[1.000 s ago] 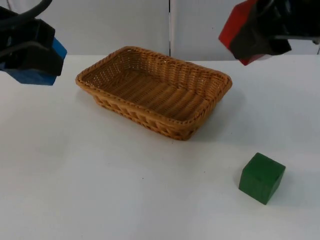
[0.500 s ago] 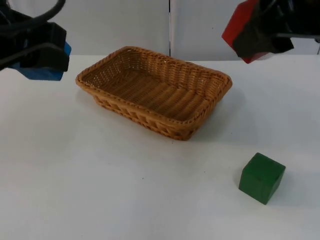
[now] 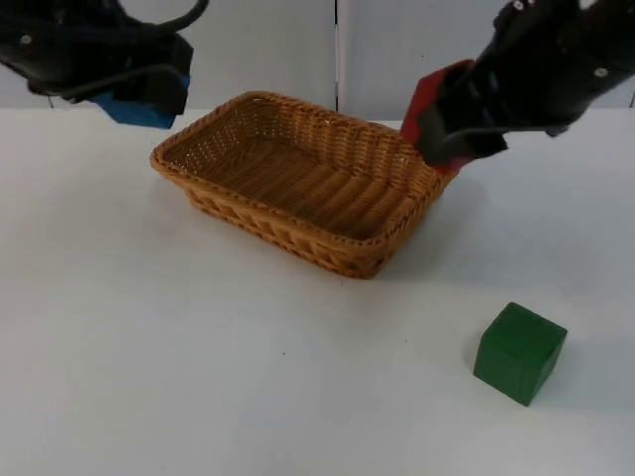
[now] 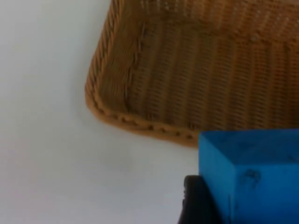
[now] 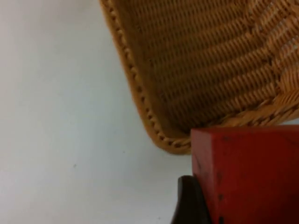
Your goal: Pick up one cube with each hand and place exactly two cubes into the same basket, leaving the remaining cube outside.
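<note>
An oblong wicker basket [image 3: 382,238] lies on the white table with nothing inside it. My left gripper [image 3: 134,91] hangs just left of the basket, shut on a blue cube [image 3: 139,109]. The blue cube [image 4: 250,175] sits just outside the basket's rim [image 4: 140,125] in the left wrist view. My right gripper [image 3: 458,124] hovers at the basket's far right end, shut on a red cube [image 3: 425,99]. That red cube [image 5: 245,175] stands beside the woven rim [image 5: 154,130]. A green cube [image 3: 519,353] rests on the table at the front right.
The grey partition wall [image 3: 278,45] closes the table's far side behind the basket. Bare white table top [image 3: 179,357] stretches along the front and left.
Both arms have swung inward toward the basket. The left gripper carried the blue cube right toward the basket's left side; the right gripper brought the red cube down and left to its right end.
</note>
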Motion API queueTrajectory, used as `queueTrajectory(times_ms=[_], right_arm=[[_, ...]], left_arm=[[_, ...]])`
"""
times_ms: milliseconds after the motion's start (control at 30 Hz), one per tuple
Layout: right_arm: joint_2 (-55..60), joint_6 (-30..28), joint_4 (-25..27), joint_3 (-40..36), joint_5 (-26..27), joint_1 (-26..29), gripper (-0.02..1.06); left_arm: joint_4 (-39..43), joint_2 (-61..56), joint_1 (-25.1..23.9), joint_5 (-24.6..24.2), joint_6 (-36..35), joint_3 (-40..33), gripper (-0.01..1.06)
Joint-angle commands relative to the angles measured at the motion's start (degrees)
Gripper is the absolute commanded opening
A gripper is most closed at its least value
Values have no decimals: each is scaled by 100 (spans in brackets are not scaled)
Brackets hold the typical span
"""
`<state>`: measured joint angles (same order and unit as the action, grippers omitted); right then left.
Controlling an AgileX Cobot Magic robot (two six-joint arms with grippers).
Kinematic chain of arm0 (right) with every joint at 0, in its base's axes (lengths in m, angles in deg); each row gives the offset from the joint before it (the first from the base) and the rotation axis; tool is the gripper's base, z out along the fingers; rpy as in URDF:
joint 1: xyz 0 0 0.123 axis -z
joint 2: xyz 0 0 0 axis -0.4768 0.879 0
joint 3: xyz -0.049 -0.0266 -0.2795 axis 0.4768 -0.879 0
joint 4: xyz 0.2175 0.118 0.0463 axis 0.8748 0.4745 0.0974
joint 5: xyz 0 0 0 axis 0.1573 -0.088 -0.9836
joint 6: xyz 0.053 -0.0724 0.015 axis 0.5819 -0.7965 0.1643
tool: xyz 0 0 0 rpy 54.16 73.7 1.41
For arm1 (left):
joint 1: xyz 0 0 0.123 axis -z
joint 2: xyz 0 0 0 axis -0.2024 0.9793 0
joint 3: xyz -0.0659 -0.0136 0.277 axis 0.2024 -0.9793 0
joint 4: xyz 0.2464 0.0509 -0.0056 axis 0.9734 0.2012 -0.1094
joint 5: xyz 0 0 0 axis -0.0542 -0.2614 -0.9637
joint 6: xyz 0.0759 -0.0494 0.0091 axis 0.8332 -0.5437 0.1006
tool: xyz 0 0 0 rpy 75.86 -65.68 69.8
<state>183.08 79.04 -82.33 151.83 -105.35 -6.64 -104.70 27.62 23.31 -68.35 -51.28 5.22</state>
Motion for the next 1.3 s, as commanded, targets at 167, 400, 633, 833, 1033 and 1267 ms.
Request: queueTrajectory(times_ms=[167,400,633,833,1033,1267], right_arm=[[717,3,13,816,-10,322,0],[1614,-64,2,1691,-91,345,0],[2450,-160,-24,2519,-59,345,0],[2992,-173,-24,3049,142,345,0],[3211,-173,-1,3084,1012,345,0],[3493,-173,-11,3095,1180,345,0]], left_arm=[[-59,738,30,-31,329,802,0],[-54,1508,30,-17,479,1515,0],[-62,2261,30,-9,530,2211,0],[-62,2782,30,-9,540,2687,0],[-133,3080,30,5,540,2993,0],[-363,3356,30,192,632,2993,0]])
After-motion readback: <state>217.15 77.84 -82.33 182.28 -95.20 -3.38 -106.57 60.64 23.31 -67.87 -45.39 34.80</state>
